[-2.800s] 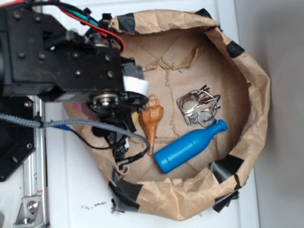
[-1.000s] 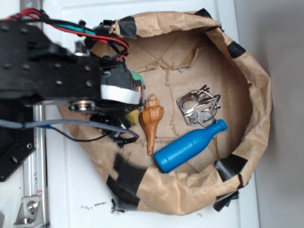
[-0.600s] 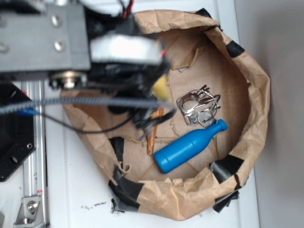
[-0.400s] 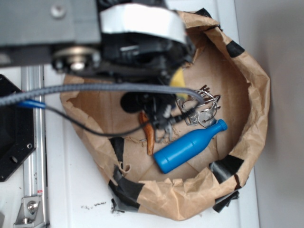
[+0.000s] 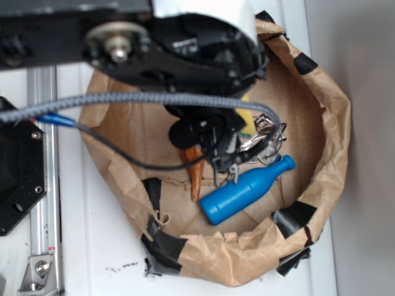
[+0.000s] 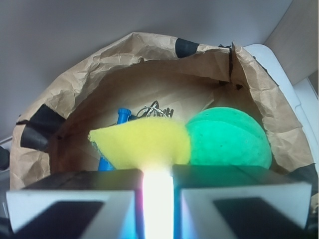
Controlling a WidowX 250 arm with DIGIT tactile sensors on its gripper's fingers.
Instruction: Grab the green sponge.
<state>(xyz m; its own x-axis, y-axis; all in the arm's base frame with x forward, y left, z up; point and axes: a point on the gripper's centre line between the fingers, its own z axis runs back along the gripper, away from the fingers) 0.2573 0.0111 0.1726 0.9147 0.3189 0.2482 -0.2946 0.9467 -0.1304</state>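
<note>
Green sponge: yellow foam wedge, pinched at its narrow end between the two gripper pads, broad end fanning out away from the wrist camera. Jaws are clenched on it with only a thin bright gap between them. Scouring face not visible from this side. In the exterior view only a small yellow sliver shows below the arm, which covers the upper half of the paper bag.

Just beyond the sponge, wrist view: round green ball to its right, lying against the bag's inner wall. Whether sponge and ball touch cannot be told. Behind the sponge's left part, the neck of the blue bottle and a bit of the metal clip stick out.

Exterior view: bottle lies tilted on the bag floor toward the lower rim, cap pointing to the right wall. Metal clip just above its neck. Orange shell left of the bottle, partly under the arm's cables.

Bag rim patched with black tape; bag stands on a white table.
</note>
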